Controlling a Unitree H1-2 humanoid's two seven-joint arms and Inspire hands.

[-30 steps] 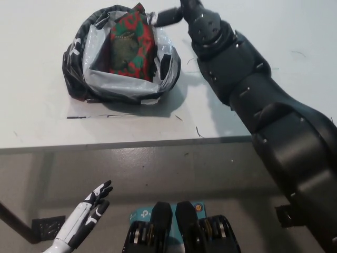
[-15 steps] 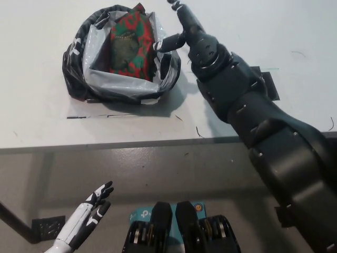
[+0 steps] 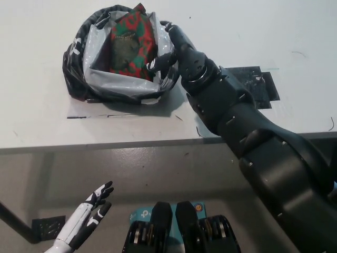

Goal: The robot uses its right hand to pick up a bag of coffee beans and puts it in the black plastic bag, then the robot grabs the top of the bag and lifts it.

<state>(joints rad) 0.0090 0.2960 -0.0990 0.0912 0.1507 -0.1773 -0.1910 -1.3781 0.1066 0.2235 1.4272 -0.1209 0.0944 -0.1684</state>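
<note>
my right hand [image 3: 176, 47] sits at the black plastic bag [image 3: 79, 79] right rim, and the rim under my palm is covered; can't tell if my fingers actually pinch the plastic or just rest on it. coffee bean bag [image 3: 130, 45] is only partly seen, its lower part sunk behind the grey inner folds, label print too small to read. bag's far rim almost meets the top edge. my right arm runs out of the picture at the right and bottom. my left hand [image 3: 89, 213] hangs low left below the table [image 3: 42, 121], its forearm cut by the bottom edge. a dark flat patch [image 3: 258, 84] on the table is partly behind my arm, can't tell what it is.
</note>
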